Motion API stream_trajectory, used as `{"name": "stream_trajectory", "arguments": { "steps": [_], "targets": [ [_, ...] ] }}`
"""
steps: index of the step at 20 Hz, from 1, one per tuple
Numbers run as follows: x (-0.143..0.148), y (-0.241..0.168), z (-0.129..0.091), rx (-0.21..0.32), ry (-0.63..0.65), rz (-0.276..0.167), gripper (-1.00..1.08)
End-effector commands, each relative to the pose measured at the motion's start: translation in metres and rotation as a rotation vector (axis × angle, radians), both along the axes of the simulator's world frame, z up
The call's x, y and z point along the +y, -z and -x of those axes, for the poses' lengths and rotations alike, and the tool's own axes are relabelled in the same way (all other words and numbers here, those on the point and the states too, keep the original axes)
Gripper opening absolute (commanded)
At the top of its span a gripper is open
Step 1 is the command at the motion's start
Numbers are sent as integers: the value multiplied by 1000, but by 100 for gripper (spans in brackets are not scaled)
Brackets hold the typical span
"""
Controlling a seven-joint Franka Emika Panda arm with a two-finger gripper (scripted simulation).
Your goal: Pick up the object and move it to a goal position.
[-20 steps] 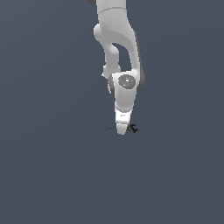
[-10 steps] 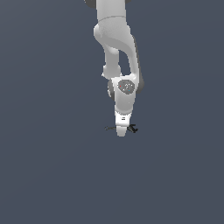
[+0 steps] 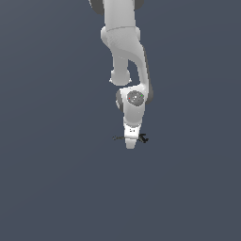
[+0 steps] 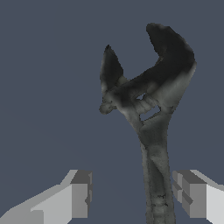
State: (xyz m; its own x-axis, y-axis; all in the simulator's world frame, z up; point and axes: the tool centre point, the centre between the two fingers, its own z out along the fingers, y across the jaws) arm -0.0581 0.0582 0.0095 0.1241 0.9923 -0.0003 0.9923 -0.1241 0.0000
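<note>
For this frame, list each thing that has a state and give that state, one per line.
wrench: lying flat on the surface, not lifted; hooked head points away from the wrist, handle runs between the fingers, nearer one of them.
end effector: open, lowered around the wrench handle; fingers on either side, with no clear contact visible.
arm: reaching straight down over the wrench.

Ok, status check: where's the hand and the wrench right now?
Hand open, low over the floor. Wrench handle between the fingers, nearer one of them, not clamped. Nothing in the way.
</note>
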Motion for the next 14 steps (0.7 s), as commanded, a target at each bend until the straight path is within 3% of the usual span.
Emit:
{"name": "stream_trajectory", "arguments": {
  "steps": [1,14],
  "targets": [
    [-1,2,0,0,2,0,-100],
    [5,-5,-4,0,-5,-1,-100]
  ]
}}
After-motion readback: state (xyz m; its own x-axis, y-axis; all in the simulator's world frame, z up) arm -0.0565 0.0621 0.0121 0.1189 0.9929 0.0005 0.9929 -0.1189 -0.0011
